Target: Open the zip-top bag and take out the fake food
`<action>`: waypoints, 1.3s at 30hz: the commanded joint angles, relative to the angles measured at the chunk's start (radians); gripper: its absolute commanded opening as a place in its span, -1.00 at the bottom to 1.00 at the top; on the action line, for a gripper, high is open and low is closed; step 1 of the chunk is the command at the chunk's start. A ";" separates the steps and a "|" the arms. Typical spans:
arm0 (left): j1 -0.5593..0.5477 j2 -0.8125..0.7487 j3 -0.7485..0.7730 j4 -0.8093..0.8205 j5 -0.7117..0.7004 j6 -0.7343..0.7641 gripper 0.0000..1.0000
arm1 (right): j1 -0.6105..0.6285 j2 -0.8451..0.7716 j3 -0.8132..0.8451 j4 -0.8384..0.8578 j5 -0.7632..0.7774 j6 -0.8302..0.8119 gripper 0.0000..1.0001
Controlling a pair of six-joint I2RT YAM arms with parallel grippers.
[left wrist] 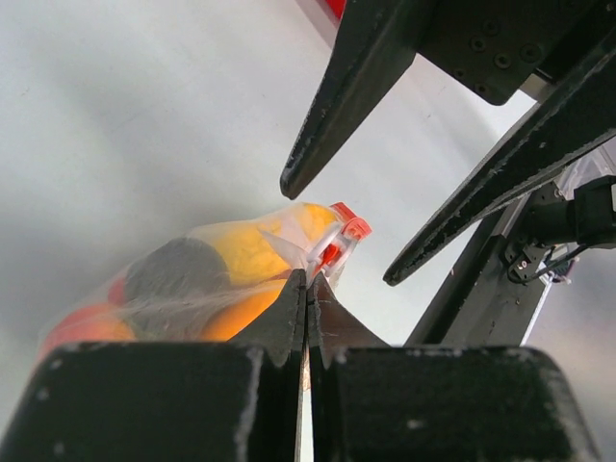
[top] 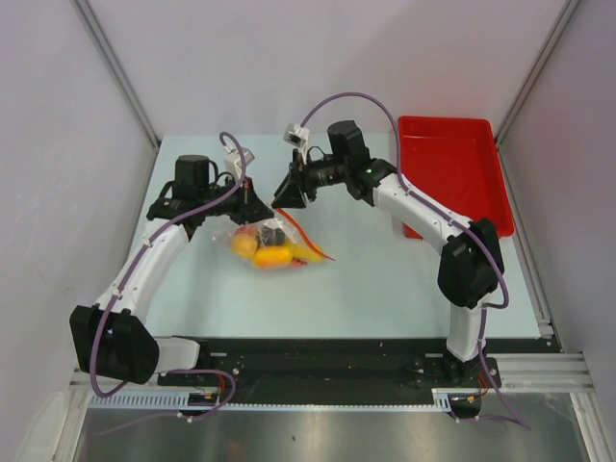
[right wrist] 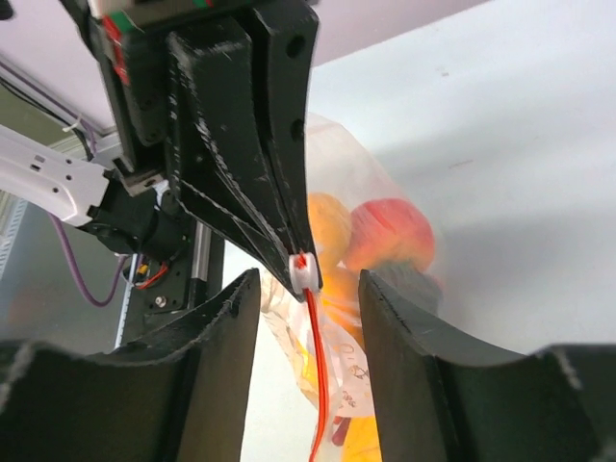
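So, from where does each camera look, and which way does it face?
Top external: above and behind the robot, looking down on the table; left arm and right arm meet at the bag.
Left wrist: looks along its shut left fingers, pinching the bag, towards the right arm.
Right wrist: looks along its open right fingers, astride the zip strip.
Shared: both wrist views show the bag and the other arm's fingers.

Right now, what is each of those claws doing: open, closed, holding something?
Left gripper: shut, pinching the bag at its zip end.
Right gripper: open, fingers either side of the bag's top edge, gripping nothing.
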State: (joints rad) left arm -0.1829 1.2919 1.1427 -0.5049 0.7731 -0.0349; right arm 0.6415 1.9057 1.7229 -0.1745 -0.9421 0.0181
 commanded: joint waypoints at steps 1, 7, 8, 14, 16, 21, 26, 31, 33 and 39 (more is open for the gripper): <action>-0.007 -0.022 0.019 0.035 0.055 -0.002 -1.00 | 0.014 0.016 0.069 0.070 -0.049 0.028 -0.03; -0.009 -0.026 0.006 0.051 0.061 -0.014 -1.00 | 0.029 0.039 0.083 0.066 -0.073 0.026 -0.11; -0.007 -0.025 0.014 0.049 0.060 -0.014 -1.00 | 0.030 0.038 0.081 0.061 -0.072 0.017 -0.14; -0.009 -0.016 0.038 0.032 0.058 -0.003 -1.00 | 0.026 0.021 0.044 0.061 -0.064 0.011 -0.11; -0.009 -0.016 0.032 0.034 0.060 -0.005 -1.00 | 0.023 0.010 0.020 0.072 -0.063 0.017 -0.13; -0.007 -0.025 0.023 0.035 0.055 -0.003 -1.00 | 0.018 0.010 0.012 0.063 -0.073 0.007 -0.29; -0.007 -0.023 0.022 0.037 0.057 -0.006 -1.00 | 0.009 0.003 -0.003 0.066 -0.073 0.000 -0.51; -0.007 -0.039 0.003 0.080 0.057 -0.045 -1.00 | 0.009 0.010 0.010 0.064 -0.078 0.005 -1.00; -0.007 -0.046 -0.006 0.111 0.019 -0.081 -1.00 | 0.010 0.007 0.007 0.050 -0.057 -0.006 -1.00; 0.005 -0.075 -0.044 0.204 -0.087 -0.204 -1.00 | -0.002 -0.046 -0.071 0.043 0.015 -0.015 -1.00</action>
State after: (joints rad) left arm -0.1871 1.2823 1.1137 -0.4404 0.7479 -0.1303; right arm 0.6510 1.9297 1.7039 -0.1356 -0.9672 0.0223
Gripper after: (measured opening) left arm 0.003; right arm 0.055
